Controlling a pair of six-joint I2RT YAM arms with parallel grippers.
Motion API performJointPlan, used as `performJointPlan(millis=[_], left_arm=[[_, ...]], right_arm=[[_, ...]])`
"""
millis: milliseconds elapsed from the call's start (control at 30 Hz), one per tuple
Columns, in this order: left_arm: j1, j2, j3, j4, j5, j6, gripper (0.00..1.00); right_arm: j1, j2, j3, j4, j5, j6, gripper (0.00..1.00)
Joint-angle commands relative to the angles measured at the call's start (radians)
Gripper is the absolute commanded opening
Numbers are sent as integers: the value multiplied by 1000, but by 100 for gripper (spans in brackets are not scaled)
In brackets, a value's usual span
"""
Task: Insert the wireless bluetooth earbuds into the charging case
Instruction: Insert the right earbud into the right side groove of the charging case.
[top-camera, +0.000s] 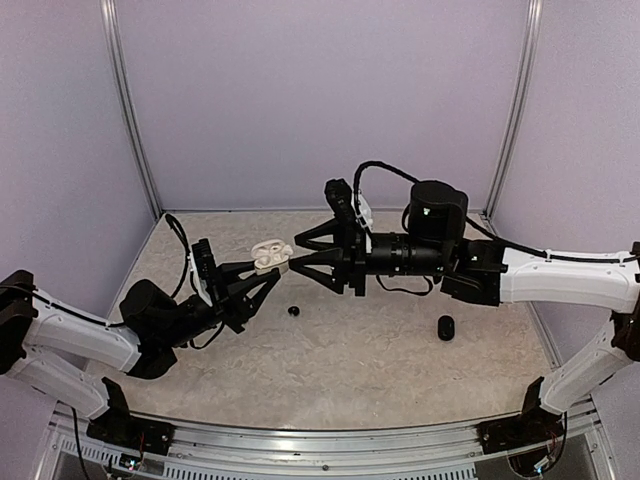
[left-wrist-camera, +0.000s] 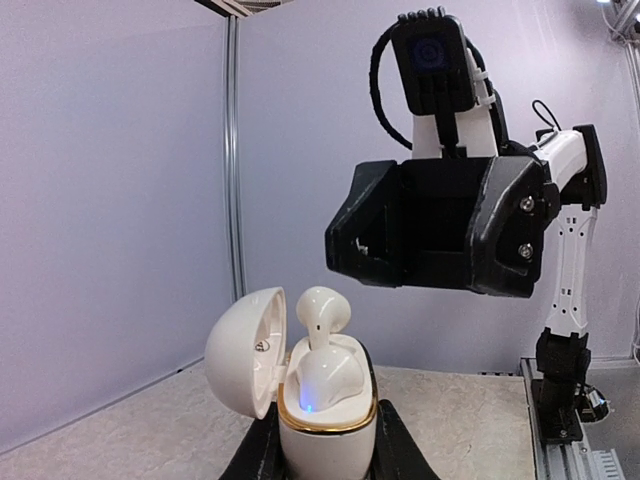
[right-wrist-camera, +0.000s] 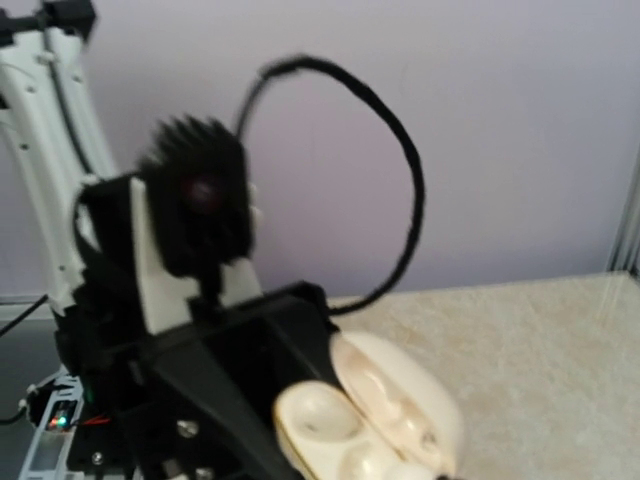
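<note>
The white charging case (left-wrist-camera: 327, 430) with a gold rim is held upright, its lid (left-wrist-camera: 243, 350) swung open to the back. My left gripper (left-wrist-camera: 328, 445) is shut on the case body. One white earbud (left-wrist-camera: 322, 375) sits in its well above a blue light. A second white earbud (left-wrist-camera: 322, 310) stands up out of the case behind it. My right gripper (top-camera: 293, 254) is open and holds nothing, its tips just right of the case (top-camera: 270, 255). From the left wrist it hangs above and right of the case (left-wrist-camera: 440, 225). The right wrist view shows the open case (right-wrist-camera: 380, 425), blurred.
A tiny black rounded bud (top-camera: 293, 310) lies on the speckled table (top-camera: 350, 370) below the two grippers. A larger black pebble-shaped piece (top-camera: 446, 327) lies to the right, under the right arm. Lilac walls close the back and sides.
</note>
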Motion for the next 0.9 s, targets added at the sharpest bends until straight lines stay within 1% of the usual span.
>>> performJointPlan(millis=[0, 67, 200, 367, 867], left_arm=[[10, -19, 6, -2, 59, -9, 6], [12, -28, 6, -15, 76, -11, 6], [14, -50, 6, -36, 106, -13, 6], [12, -60, 13, -41, 135, -27, 6], [9, -44, 30, -51, 141, -26, 6]], right_arm=[[-14, -87, -17, -38, -48, -75, 50], [-43, -107, -28, -70, -50, -83, 50], [-84, -123, -27, -129, -26, -97, 46], [-90, -81, 23, -217, 27, -121, 44], [-89, -23, 54, -173, -29, -101, 45]])
